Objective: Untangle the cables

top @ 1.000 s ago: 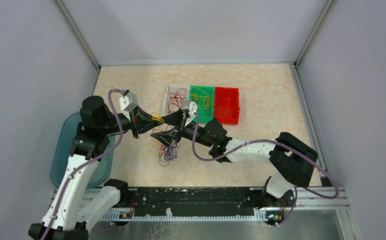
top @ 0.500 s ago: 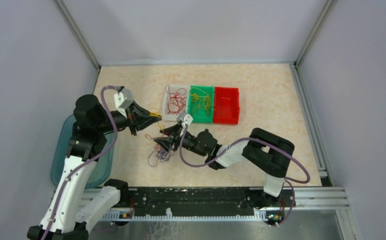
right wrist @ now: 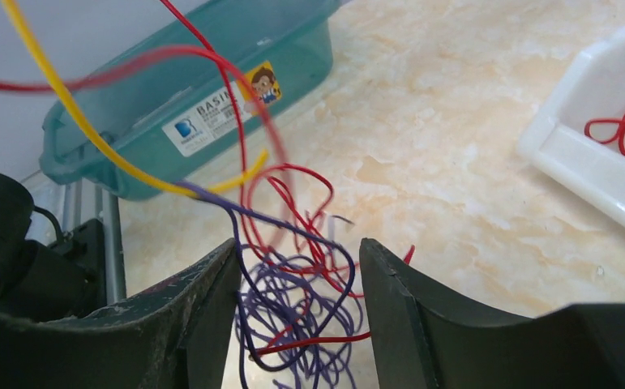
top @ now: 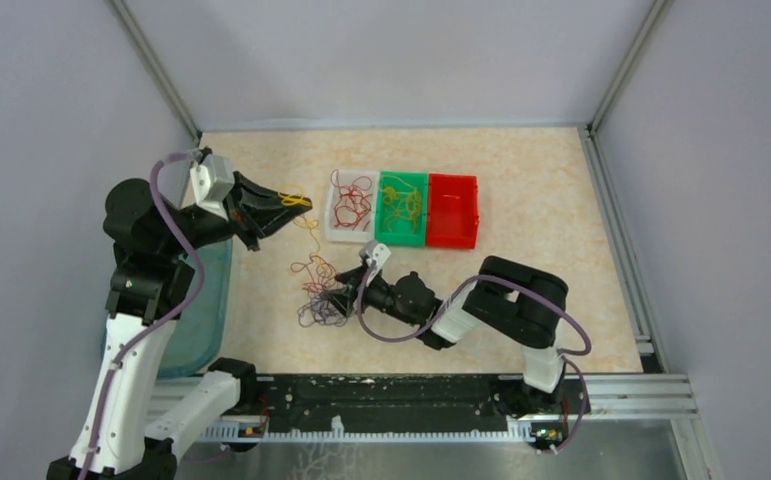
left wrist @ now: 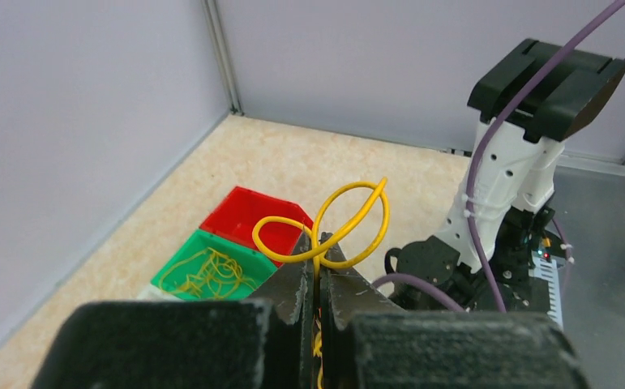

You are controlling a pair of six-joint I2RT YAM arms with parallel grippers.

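Cables [right wrist: 286,312] bunched within parted right gripper [right wrist: 299,247]

The yellow cable [left wrist: 366,186] ran out of sight between the fingers of the left gripper [left wrist: 318,255]. A red cable [right wrist: 163,50] (nearest the right wrist's lens) was blurred; the white bin [right wrist: 576,166] was cropped.

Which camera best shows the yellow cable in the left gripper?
The left wrist view: the yellow cable loops large and sharp above the shut left gripper. The top external view shows only a tiny squiggle at that gripper's tip. The right wrist view shows a yellow strand crossing its upper left, possibly the same cable.
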